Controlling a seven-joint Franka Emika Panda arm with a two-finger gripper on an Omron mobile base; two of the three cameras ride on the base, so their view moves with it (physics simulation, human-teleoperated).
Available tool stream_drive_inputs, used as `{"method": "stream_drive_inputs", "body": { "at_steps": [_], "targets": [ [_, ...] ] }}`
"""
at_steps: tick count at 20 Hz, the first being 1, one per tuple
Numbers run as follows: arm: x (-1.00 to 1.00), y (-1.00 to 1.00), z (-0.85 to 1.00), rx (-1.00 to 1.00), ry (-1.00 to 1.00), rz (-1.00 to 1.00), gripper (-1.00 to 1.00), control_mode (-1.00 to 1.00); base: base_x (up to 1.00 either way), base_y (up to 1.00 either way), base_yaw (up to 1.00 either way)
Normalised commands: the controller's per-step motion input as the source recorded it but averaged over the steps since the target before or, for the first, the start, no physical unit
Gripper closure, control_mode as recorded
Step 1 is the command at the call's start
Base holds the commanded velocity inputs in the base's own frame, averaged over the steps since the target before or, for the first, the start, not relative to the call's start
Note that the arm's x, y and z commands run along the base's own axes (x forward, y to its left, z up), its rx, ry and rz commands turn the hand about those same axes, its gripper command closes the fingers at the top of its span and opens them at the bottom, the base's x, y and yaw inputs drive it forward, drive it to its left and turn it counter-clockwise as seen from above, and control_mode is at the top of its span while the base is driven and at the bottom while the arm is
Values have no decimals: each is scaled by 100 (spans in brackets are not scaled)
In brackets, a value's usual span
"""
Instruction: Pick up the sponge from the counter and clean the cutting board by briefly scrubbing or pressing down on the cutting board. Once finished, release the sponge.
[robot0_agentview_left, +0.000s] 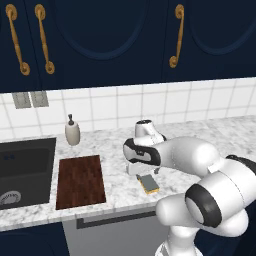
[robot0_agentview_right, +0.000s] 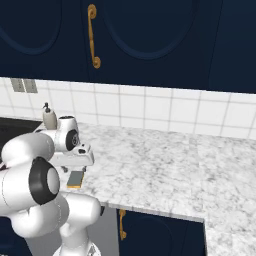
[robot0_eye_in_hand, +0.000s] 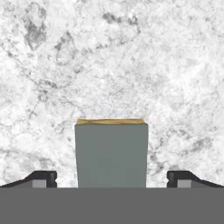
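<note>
The speckled marble counter (robot0_agentview_left: 200, 135) carries the sponge (robot0_agentview_left: 148, 184) near its front edge, the dark wooden cutting board (robot0_agentview_left: 80, 181) to the left beside the sink (robot0_agentview_left: 25, 170), and a soap bottle (robot0_agentview_left: 72, 131) by the wall.

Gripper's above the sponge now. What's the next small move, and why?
Probably lower straight down, then close. In the hand view the sponge lies on the counter centred between the open fingertips, which stand clear of its sides. The gripper hangs just above it; the cutting board waits nearby, beside the sink.
</note>
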Motion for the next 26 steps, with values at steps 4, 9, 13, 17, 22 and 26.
{"method": "stream_drive_inputs", "body": {
  "at_steps": [4,9,13,17,22,26],
  "targets": [
    [-15,0,-17,0,1,0,-100,-100,0,0,0],
    [-7,0,-25,0,3,0,-100,-100,0,0,0],
    [0,0,-31,-1,8,0,-100,-100,0,0,0],
    [0,0,-29,-2,7,1,-100,-100,0,0,0],
    [-8,0,-4,0,-1,1,100,-100,0,0,0],
    [-16,0,9,0,-9,0,100,-100,0,0,0]
  ]
}}
